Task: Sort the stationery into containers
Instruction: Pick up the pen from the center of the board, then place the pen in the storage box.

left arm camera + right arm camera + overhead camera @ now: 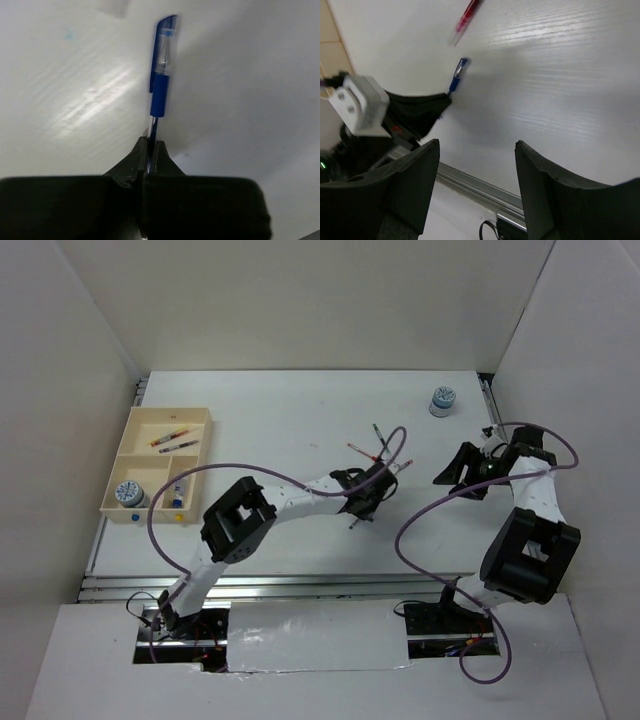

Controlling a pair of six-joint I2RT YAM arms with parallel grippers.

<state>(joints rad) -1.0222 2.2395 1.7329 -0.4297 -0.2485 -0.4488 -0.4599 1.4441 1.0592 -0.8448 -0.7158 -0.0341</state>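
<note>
The blue pen (160, 92) is pinched near its middle between the tips of the left gripper (150, 142), whose jaws are shut tight on the thin barrel. One half of the pen, with its blue grip, clear section and capped end, sticks straight out beyond the fingers over the white table (290, 410). Whether the pen's free end touches the table surface cannot be told. Seen from above, this gripper sits near the middle of the table, a little right of centre.

Just beyond it on the far side, a dark pen (379, 437) lies loose on the table with red ones beside it. One red pen (466, 19) shows in the right wrist view, far of the blue pen.

The wooden tray (170, 410) stands well apart at the left edge of the table. Its long far compartment holds two pens (172, 438), and a patterned roll (128, 492) sits in the near-left compartment. A second roll (441, 400) stands alone on the table at the far right.

The right gripper (477, 185) hangs to the right of the loose pens, its jaws spread wide with nothing between them, facing toward the left gripper.
</note>
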